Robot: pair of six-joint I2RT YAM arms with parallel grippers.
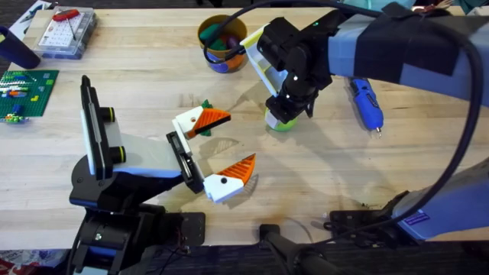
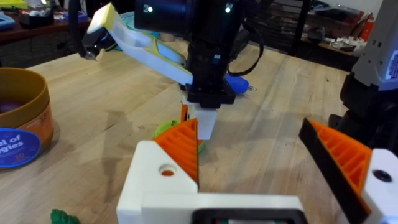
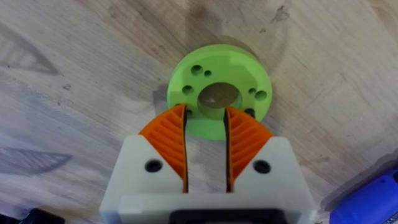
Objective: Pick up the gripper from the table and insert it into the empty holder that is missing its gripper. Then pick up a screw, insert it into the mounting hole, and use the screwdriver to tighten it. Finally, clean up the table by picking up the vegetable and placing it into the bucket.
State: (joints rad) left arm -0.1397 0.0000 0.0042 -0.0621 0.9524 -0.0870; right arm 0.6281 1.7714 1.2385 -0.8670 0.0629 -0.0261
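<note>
Right gripper (image 3: 206,140) over the green disc (image 3: 219,90)
Its fingers sat slightly apart at the disc's rim; left gripper (image 1: 219,153) gaped wide.

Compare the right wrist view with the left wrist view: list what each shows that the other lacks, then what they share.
Right wrist view alone: the green disc's centre hole and small holes, with the right gripper's orange pads over its near rim. Left wrist view alone: the orange bucket, the left gripper standing open, and the right arm coming down from above. Both: the disc, the blue screwdriver and the wooden table.
</note>
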